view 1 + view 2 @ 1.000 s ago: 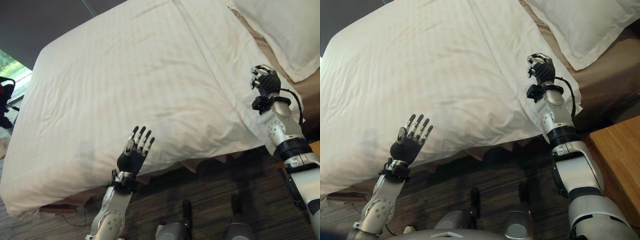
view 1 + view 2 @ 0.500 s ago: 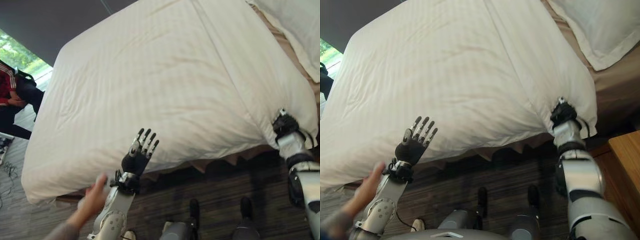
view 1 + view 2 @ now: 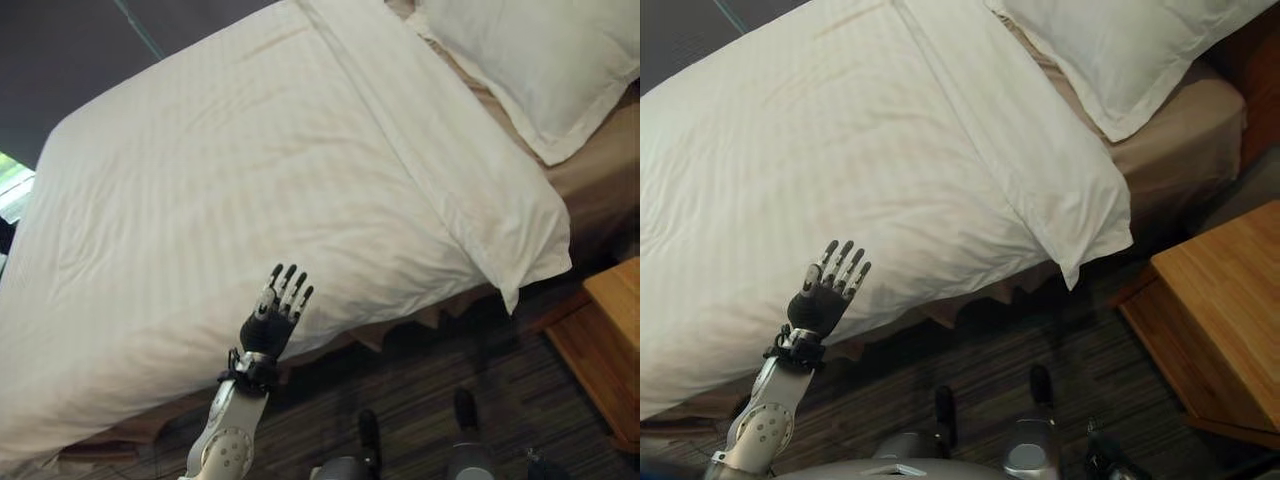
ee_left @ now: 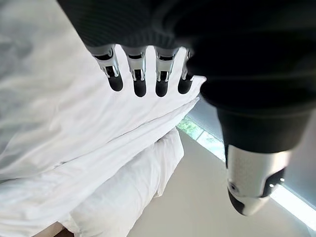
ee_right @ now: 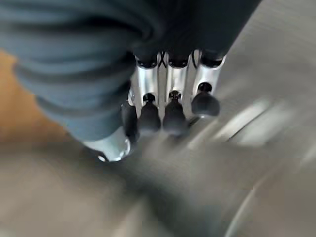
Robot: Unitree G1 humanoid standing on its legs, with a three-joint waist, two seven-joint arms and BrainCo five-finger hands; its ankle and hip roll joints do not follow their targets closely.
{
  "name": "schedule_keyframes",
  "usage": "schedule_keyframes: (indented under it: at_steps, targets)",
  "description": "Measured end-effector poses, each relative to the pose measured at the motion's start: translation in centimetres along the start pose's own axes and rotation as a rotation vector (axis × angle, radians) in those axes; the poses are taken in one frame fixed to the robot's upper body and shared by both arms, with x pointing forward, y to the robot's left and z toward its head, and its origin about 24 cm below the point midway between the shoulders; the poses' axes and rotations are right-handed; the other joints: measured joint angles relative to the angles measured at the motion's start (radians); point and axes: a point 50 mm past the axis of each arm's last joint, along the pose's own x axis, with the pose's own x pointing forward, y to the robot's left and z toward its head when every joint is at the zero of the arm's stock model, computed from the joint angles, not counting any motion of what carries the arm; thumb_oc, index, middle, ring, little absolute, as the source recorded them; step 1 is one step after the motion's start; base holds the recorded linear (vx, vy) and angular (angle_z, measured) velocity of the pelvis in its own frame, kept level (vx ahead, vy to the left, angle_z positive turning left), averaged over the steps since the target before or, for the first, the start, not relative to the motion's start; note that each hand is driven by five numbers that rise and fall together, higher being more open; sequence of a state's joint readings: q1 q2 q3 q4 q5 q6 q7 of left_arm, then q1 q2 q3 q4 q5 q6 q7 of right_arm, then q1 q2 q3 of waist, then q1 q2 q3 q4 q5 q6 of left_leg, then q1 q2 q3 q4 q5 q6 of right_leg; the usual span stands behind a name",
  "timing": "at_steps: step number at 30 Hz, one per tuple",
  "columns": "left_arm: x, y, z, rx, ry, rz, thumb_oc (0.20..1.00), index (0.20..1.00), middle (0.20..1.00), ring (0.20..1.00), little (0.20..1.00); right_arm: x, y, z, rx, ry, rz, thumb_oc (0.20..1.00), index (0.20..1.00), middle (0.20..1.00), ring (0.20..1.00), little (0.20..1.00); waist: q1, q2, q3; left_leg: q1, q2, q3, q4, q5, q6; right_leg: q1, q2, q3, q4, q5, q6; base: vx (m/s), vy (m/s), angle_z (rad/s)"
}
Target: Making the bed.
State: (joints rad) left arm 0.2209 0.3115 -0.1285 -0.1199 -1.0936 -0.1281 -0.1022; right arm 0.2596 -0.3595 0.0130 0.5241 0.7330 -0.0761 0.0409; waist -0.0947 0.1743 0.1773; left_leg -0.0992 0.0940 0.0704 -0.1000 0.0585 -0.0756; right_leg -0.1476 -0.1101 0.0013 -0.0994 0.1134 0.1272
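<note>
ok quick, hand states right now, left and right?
Left hand: open, fingers straight, raised beside the duvet edge, holding nothing.
Right hand: fingers curled in its wrist view, nearly closed, holding nothing.

- 1 bed (image 3: 1200,130), tan sheet showing on the uncovered part
- 1 white duvet (image 3: 250,180) spread over it (one corner hangs off the near edge)
- 1 white pillow (image 3: 540,60) at the head end; could be a second behind it, edge of frame cuts it off
- 1 wooden nightstand (image 3: 1220,310) beside the bed
- 2 robot hands: left hand (image 3: 272,322) raised with fingers straight, right hand (image 5: 163,106) seen in its own wrist view, fingers curled
</note>
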Motion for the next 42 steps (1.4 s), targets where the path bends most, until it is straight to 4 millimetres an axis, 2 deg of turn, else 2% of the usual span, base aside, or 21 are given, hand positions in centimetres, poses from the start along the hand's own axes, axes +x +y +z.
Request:
schedule_keyframes:
  at_steps: [3,8,12,19,22,24,26,27,28,30,31,32,33,34,35,36,37,38,39,41,42]
  targets:
    - [-0.6,1.4,-1.0,0.108,0.070,0.057,1.000,1.000,1.000,1.000,1.000,0.2,2.8,5.8,-0.159,-0.229,0.156,1.000,1.000,1.000,1.000,1.000,-0.013,-0.027,-0.035,0.020,0.002,-0.001,0.000,-0.006,-0.002,0.022,0.002,0.000,0.000,-0.002,-0.001,0.03,0.048,-0.02]
    - [-2.3,2.6,-2.8,0.232,0.203,0.095,1.000,1.000,1.000,1.000,1.000,-0.8,4.7,10.3,-0.403,-0.419,0.214,1.000,1.000,1.000,1.000,1.000,-0.016,-0.055,-0.041,0.090,-0.006,-0.007,0.000,-0.013,0.013,0.094,-0.007,-0.015,0.000,-0.016,0.007,0.00,0.065,0.08]
    - [-3.9,3.0,-5.6,0.250,0.341,0.129,1.000,1.000,1.000,1.000,1.000,-1.1,7.0,9.6,-0.431,-0.433,0.283,1.000,1.000,1.000,1.000,1.000,-0.023,-0.069,-0.062,0.131,-0.017,-0.021,0.000,-0.026,0.018,0.139,-0.019,-0.023,0.000,-0.030,0.012,-0.01,0.049,0.06]
    - [-3.3,2.0,-6.9,0.168,0.319,0.169,1.000,1.000,1.000,1.000,1.000,-1.3,9.7,6.1,-0.438,-0.320,0.407,1.000,1.000,1.000,1.000,1.000,-0.016,-0.095,-0.094,0.160,-0.016,-0.022,0.000,-0.029,0.019,0.166,-0.019,-0.025,0.000,-0.035,0.010,-0.04,-0.004,0.00]
    - [-2.8,1.8,-6.6,0.198,0.309,0.150,1.000,1.000,1.000,1.000,1.000,-1.4,10.9,5.7,-0.460,-0.307,0.467,1.000,1.000,1.000,1.000,1.000,-0.004,-0.098,-0.100,0.174,-0.011,0.002,0.000,-0.031,0.017,0.167,-0.013,0.000,0.000,-0.033,0.009,-0.08,-0.045,-0.19]
    - [-2.8,1.9,-6.4,0.205,0.304,0.151,1.000,1.000,1.000,1.000,1.000,-1.5,10.8,5.6,-0.477,-0.301,0.475,1.000,1.000,1.000,1.000,1.000,0.007,-0.100,-0.101,0.169,-0.010,0.001,0.000,-0.034,0.014,0.169,-0.013,0.002,0.000,-0.031,0.009,-0.13,-0.090,-0.06]
    - [-2.7,2.2,-6.1,0.237,0.289,0.154,1.000,1.000,1.000,1.000,1.000,-1.6,10.3,5.5,-0.488,-0.294,0.460,1.000,1.000,1.000,1.000,1.000,0.009,-0.093,-0.104,0.149,-0.004,-0.037,0.007,-0.027,0.024,0.160,0.010,0.037,0.034,-0.049,0.012,-0.14,-0.130,0.49]
    - [-2.2,2.3,-5.8,0.253,0.275,0.153,1.000,1.000,1.000,1.000,1.000,-1.7,10.1,5.0,-0.486,-0.279,0.453,1.000,1.000,1.000,1.000,1.000,-0.011,-0.091,-0.107,0.121,0.000,-0.104,0.012,-0.028,0.023,0.160,0.048,0.119,0.063,-0.094,0.001,-0.05,-0.190,1.09]
    - [-2.2,2.5,-5.7,0.256,0.272,0.162,1.000,1.000,1.000,1.000,1.000,-1.8,9.9,4.8,-0.483,-0.272,0.449,1.000,1.000,1.000,1.000,1.000,-0.014,-0.082,-0.113,0.107,0.000,-0.143,0.015,-0.023,0.031,0.163,0.061,0.138,0.074,-0.106,-0.009,-0.06,-0.210,1.33]
    - [-2.4,3.3,-5.3,0.248,0.231,0.225,1.000,1.000,1.000,1.000,1.000,-1.8,9.7,4.6,-0.474,-0.266,0.439,1.000,1.000,1.000,1.000,1.000,0.041,-0.081,-0.101,0.062,0.003,-0.240,0.026,-0.004,0.058,0.155,0.095,0.090,0.103,-0.131,-0.038,-0.17,-0.213,1.15]
    - [-2.2,3.2,-5.2,0.251,0.227,0.223,1.000,1.000,1.000,1.000,1.000,-1.8,9.6,4.5,-0.473,-0.262,0.434,1.000,1.000,1.000,1.000,1.000,0.039,-0.086,-0.098,0.052,0.003,-0.259,0.030,-0.009,0.053,0.153,0.095,0.076,0.104,-0.143,-0.055,-0.15,-0.125,1.22]
    - [-2.8,3.4,-5.4,0.240,0.230,0.251,1.000,1.000,1.000,1.000,1.000,-1.8,9.5,4.6,-0.475,-0.261,0.423,1.000,1.000,1.000,1.000,1.000,0.069,-0.066,-0.087,0.025,0.002,-0.318,0.038,0.006,0.081,0.161,0.117,0.047,0.119,-0.149,-0.062,-0.17,-0.056,1.56]
    - [-2.7,3.3,-5.4,0.233,0.224,0.253,1.000,1.000,1.000,1.000,1.000,-1.7,9.2,4.8,-0.470,-0.269,0.404,1.000,1.000,1.000,1.000,1.000,0.066,-0.074,-0.081,0.017,-0.007,-0.384,0.034,0.014,0.100,0.173,0.108,-0.007,0.111,-0.161,-0.082,-0.19,0.011,1.98]
    - [-2.9,3.4,-5.6,0.228,0.232,0.261,1.000,1.000,1.000,1.000,1.000,-1.5,8.9,5.1,-0.454,-0.278,0.381,1.000,1.000,1.000,1.000,1.000,0.079,-0.073,-0.068,-0.004,-0.006,-0.380,0.039,-0.010,0.129,0.174,0.099,-0.070,0.115,-0.166,-0.105,-0.28,0.042,1.91]
    - [-3.0,3.7,-5.5,0.234,0.237,0.272,1.000,1.000,1.000,1.000,1.000,-1.3,9.0,5.6,-0.425,-0.297,0.362,1.000,1.000,1.000,1.000,1.000,0.086,-0.089,-0.061,-0.023,-0.023,-0.363,0.073,-0.037,0.110,0.182,0.068,-0.129,0.110,-0.168,-0.117,-0.30,0.080,1.47]
    - [-3.2,4.0,-5.6,0.239,0.246,0.286,1.000,1.000,1.000,1.000,1.000,-1.1,9.1,6.2,-0.398,-0.317,0.342,1.000,1.000,1.000,1.000,1.000,0.097,-0.114,-0.055,-0.028,-0.053,-0.316,0.124,-0.038,0.107,0.189,0.024,-0.161,0.107,-0.155,-0.109,-0.30,0.105,1.06]
    - [-3.5,4.3,-5.5,0.240,0.243,0.302,1.000,1.000,1.000,1.000,1.000,-0.9,9.6,7.1,-0.384,-0.356,0.340,1.000,1.000,1.000,1.000,1.000,0.101,-0.143,-0.056,-0.021,-0.084,-0.243,0.182,-0.053,0.085,0.191,-0.029,-0.185,0.101,-0.143,-0.102,-0.32,0.137,0.81]
    - [-3.5,4.2,-5.4,0.238,0.237,0.303,1.000,1.000,1.000,1.000,1.000,-0.9,9.7,7.8,-0.371,-0.385,0.332,1.000,1.000,1.000,1.000,1.000,0.092,-0.152,-0.051,-0.011,-0.074,-0.178,0.239,-0.059,0.075,0.203,-0.050,-0.199,0.099,-0.141,-0.098,-0.29,0.167,0.75]
    - [-3.3,4.2,-5.5,0.237,0.235,0.297,1.000,1.000,1.000,1.000,1.000,-0.9,9.7,8.4,-0.356,-0.409,0.323,1.000,1.000,1.000,1.000,1.000,0.090,-0.154,-0.050,0.004,-0.053,-0.152,0.288,-0.076,0.052,0.208,-0.065,-0.235,0.102,-0.138,-0.095,-0.27,0.202,0.97]
    - [-2.7,3.9,-5.3,0.239,0.224,0.280,1.000,1.000,1.000,1.000,1.000,-0.9,9.6,8.7,-0.321,-0.427,0.296,1.000,1.000,1.000,1.000,1.000,0.063,-0.154,-0.049,0.087,0.058,-0.066,0.355,-0.115,-0.007,0.233,-0.078,-0.303,0.111,-0.139,-0.093,-0.25,0.308,0.95]
    - [-2.5,3.7,-5.2,0.240,0.218,0.272,1.000,1.000,1.000,1.000,1.000,-0.9,9.4,8.8,-0.320,-0.433,0.288,1.000,1.000,1.000,1.000,1.000,0.054,-0.153,-0.049,0.112,0.078,-0.044,0.347,-0.115,-0.007,0.235,-0.082,-0.311,0.116,-0.143,-0.086,-0.19,0.321,0.99]
